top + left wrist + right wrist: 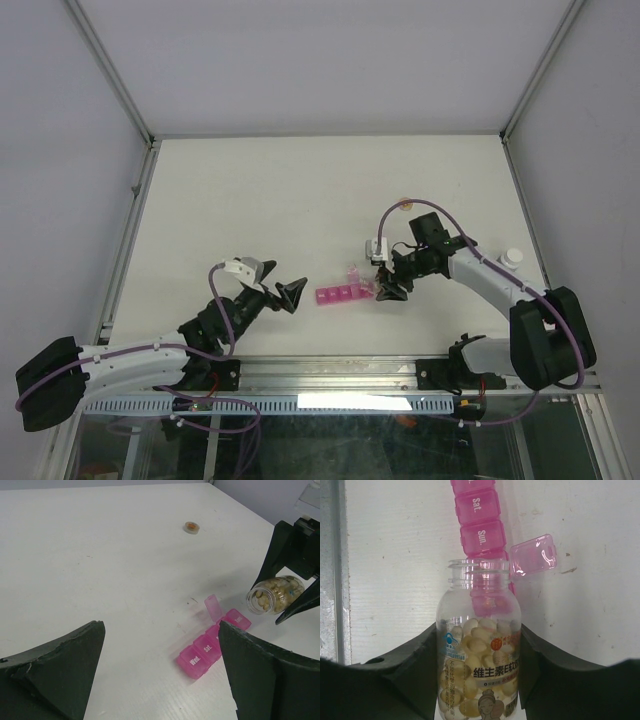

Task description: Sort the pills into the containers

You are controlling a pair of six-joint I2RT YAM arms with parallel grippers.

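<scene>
Right wrist view: right pincer [480, 680] pinching a clear pill bottle [479, 650], uncapped mouth tipped toward the pink strip.
Bottle contents: pale softgels, many, loose behind the neck.
Containers [212, 645]: magenta strip on the bench [300, 200], between the arms; one lid [534, 555] raised, others appear closed.
Left pincer [160, 680]: spread wide, empty, near the strip.
Risk: overtilt would likely dump several pills, overshooting the one open compartment.
Risk: strip unheld; a nudge could shift it.
</scene>
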